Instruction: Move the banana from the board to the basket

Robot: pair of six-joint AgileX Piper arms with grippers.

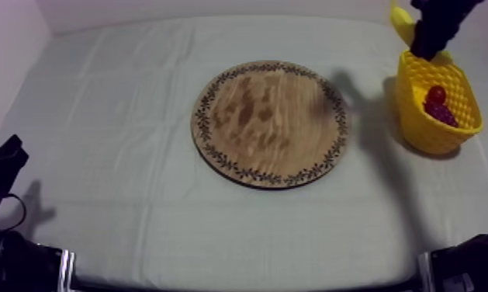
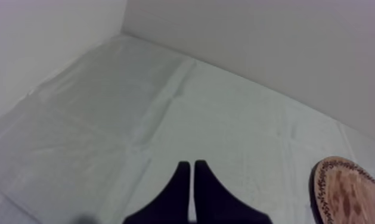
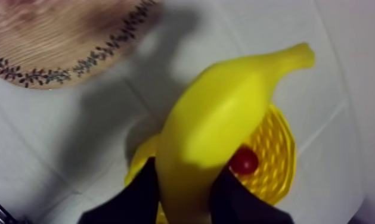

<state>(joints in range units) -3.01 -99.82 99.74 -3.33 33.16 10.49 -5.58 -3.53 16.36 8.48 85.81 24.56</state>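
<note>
My right gripper (image 1: 430, 48) hangs above the yellow basket (image 1: 458, 124) at the table's right, shut on the yellow banana (image 1: 403, 23). In the right wrist view the banana (image 3: 219, 125) stands between my two black fingers (image 3: 143, 189), over the basket (image 3: 279, 149), which holds a small red fruit (image 3: 244, 160). From above, the small red fruit (image 1: 437, 94) and a dark bunch of grapes (image 1: 442, 113) lie inside the basket. The round wooden board (image 1: 270, 122) lies bare at the table's middle. My left gripper (image 2: 192, 173) rests shut above the cloth at the near left.
The board's patterned rim (image 3: 76, 65) lies just beside the basket in the right wrist view, and an edge of the board (image 2: 347, 190) shows past my left fingers. White walls border the table at the back and left.
</note>
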